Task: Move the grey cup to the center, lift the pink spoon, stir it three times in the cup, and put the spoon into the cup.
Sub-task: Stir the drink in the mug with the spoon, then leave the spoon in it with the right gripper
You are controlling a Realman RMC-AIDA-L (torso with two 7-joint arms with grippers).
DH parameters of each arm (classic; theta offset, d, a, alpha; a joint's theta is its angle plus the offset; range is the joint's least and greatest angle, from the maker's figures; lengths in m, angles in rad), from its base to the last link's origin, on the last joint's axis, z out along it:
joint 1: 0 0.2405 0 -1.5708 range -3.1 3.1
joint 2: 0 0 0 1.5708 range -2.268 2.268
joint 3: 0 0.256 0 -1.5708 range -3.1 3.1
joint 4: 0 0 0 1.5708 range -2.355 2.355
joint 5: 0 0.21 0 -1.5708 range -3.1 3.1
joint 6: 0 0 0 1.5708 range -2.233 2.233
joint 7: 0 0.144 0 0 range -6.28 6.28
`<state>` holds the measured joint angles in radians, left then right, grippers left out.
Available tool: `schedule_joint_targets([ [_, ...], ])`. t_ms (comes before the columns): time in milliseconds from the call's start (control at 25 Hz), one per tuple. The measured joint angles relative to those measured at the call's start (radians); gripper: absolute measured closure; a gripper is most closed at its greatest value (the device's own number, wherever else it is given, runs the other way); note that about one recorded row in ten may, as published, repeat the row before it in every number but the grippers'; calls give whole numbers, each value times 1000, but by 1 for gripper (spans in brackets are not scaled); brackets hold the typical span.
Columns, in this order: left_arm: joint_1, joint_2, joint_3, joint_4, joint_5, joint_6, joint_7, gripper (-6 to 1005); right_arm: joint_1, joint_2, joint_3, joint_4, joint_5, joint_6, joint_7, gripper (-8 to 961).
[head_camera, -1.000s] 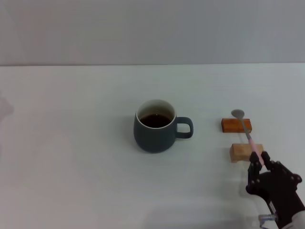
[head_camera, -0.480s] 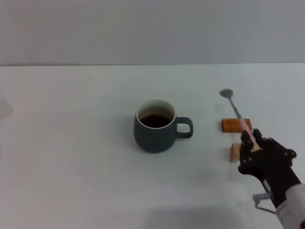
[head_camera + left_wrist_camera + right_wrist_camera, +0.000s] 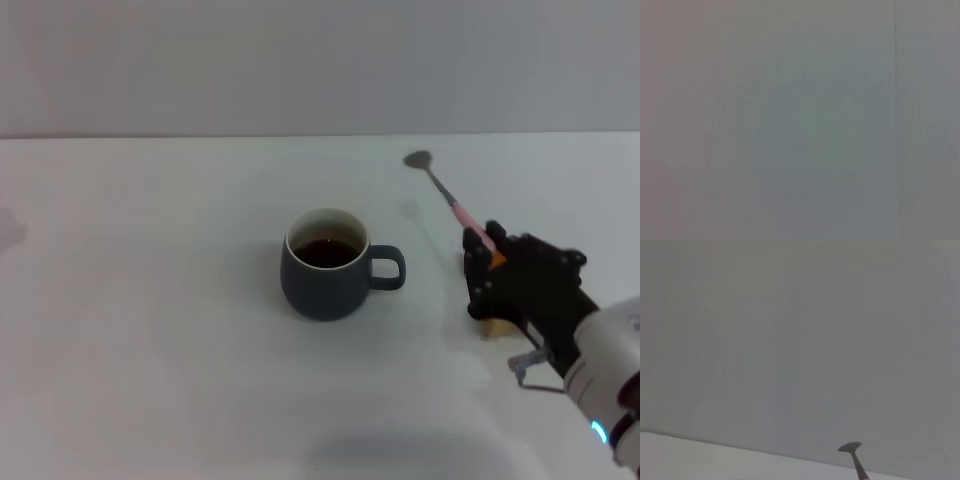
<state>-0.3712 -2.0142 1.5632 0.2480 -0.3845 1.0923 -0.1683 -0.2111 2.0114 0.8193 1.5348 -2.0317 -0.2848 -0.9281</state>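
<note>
The grey cup point(image 3: 328, 264) stands at the table's middle with dark liquid inside and its handle pointing right. To its right, my right gripper point(image 3: 484, 255) is shut on the pink handle of the pink spoon point(image 3: 447, 201), held in the air. The spoon slants up and to the left, its metal bowl ending high above the table, right of the cup. The right wrist view shows only the spoon's bowl point(image 3: 850, 447) against the wall. My left gripper is out of view.
Two small blocks lie behind my right hand. An orange-brown block point(image 3: 466, 263) and a light wooden block point(image 3: 490, 326) show only as slivers. The white table point(image 3: 150, 320) stretches wide to the left of the cup.
My right gripper has risen and moved left toward the cup with the spoon. The spoon has left the blocks, and its bowl now points higher and further left.
</note>
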Motion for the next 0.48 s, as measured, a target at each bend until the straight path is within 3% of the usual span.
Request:
schedule_joint_targets([
  [40,0,0,0,0,0,0,0,1001,-5,1,45,49,-4,90,-7,796],
  [240,1,-2,0,-1,-2,0,0,1001,-7,6,122,135,-35,256,-7,796],
  [440,4,-4,0,-1,-8,0,0,1001,-24,61,240,249,-129,496,7,797],
  [480,5,-4,0,-1,-8,0,0,1001,-24,63,254,272,-147,527,21,797],
])
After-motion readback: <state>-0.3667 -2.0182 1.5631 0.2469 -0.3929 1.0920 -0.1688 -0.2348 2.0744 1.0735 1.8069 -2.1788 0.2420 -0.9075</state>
